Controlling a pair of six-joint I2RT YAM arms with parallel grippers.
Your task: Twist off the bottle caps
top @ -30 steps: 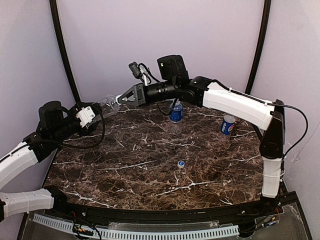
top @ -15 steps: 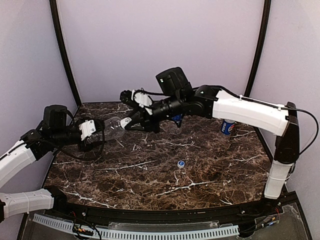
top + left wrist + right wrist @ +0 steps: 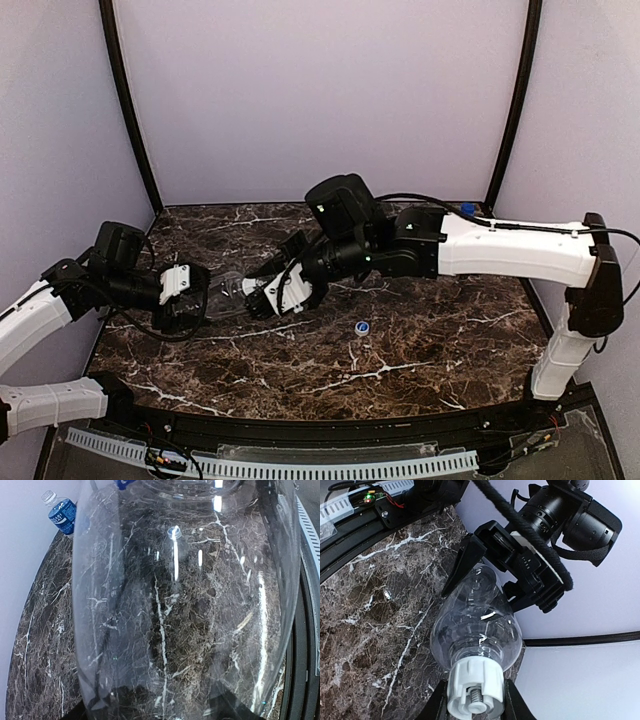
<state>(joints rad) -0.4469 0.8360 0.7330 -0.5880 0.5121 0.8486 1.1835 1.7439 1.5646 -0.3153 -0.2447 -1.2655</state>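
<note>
Right gripper (image 3: 474,702) now tight on white cap (image 3: 473,680)

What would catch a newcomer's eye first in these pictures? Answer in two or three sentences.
A clear bottle is held tilted, cap end higher, above the marble table, left of centre, gripped by the left claw. The right claw pinches its white cap head-on. A loose blue cap lies alone near the table's middle.

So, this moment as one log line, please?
left gripper: holds clear bottle | right gripper: shut on white cap | blue cap: loose on table
</note>
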